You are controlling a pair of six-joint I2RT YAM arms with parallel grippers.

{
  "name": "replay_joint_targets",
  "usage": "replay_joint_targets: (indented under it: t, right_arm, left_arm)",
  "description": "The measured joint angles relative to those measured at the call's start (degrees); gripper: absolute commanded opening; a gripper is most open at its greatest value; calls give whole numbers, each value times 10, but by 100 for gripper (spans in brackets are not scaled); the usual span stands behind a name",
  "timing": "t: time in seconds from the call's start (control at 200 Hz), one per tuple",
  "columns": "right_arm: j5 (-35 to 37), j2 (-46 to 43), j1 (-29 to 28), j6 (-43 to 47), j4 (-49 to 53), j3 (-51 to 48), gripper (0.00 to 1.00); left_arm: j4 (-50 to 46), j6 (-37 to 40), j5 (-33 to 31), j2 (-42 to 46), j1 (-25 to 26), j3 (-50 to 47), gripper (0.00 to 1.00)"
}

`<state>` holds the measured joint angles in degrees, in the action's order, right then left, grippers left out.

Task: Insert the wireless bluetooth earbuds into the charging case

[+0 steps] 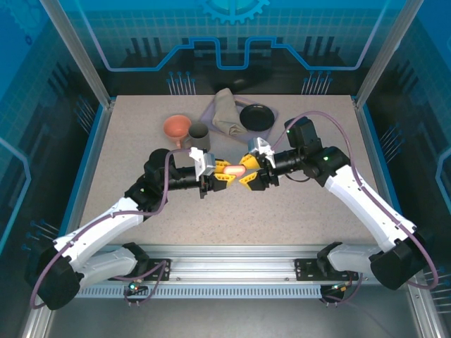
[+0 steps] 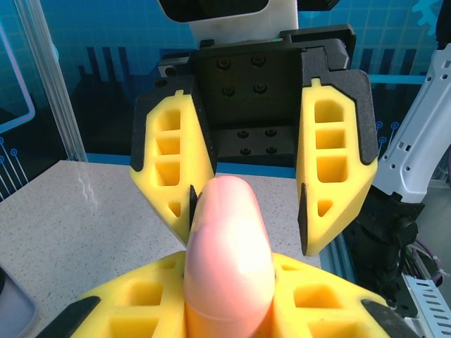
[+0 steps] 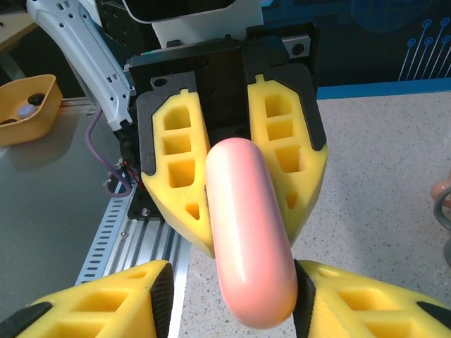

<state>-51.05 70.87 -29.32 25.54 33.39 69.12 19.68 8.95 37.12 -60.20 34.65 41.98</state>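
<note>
**Top external view.** Speckled desk (image 1: 165,220). At its middle the two arms meet tip to tip.
- Pink charging case (image 1: 234,170): held off the desk, between the two claws.
- Left claw (image 1: 224,176): on the case's left end.
- Right claw (image 1: 248,176): at its right end.
- Far side of the desk: salmon funnel-like bowl (image 1: 177,127), with a grey cup (image 1: 199,135) just beside it. The cup's inside is too dark to read.
- Grey cloth (image 1: 225,113) and black dish (image 1: 256,116): side by side on a lilac mat (image 1: 211,111).

**Left wrist view.** Closer detail of the grip.
- The left claw's yellow fingers (image 2: 127,310) are clamped on the case, which sticks out forward.
- The right claw faces it with jaws apart around the case's tip. One finger is touching the case and the other stands clear.

**Right wrist view.** The same case seen from the other end.
- The right claw's fingers (image 3: 127,296) flank the case without pinching it.
- The left claw beyond is closed tight on it.
- Yellow bin (image 3: 42,88) off the desk at the left: holds small things, one dark and one pale, too small to tell.
</note>
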Motion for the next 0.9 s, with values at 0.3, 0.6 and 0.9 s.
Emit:
replay_joint_targets:
  t: [0.3, 0.6, 0.9]
  right_arm:
    - [-3, 9, 0, -11, -3, 11, 39]
    - [-4, 17, 1, -12, 7, 20, 24]
    - [-5, 17, 4, -11, 15, 20, 19]
  left_arm:
    - [-3, 0, 3, -6, 1, 8, 0]
    - [-12, 0, 9, -9, 3, 10, 0]
    - [-16, 1, 8, -9, 4, 11, 36]
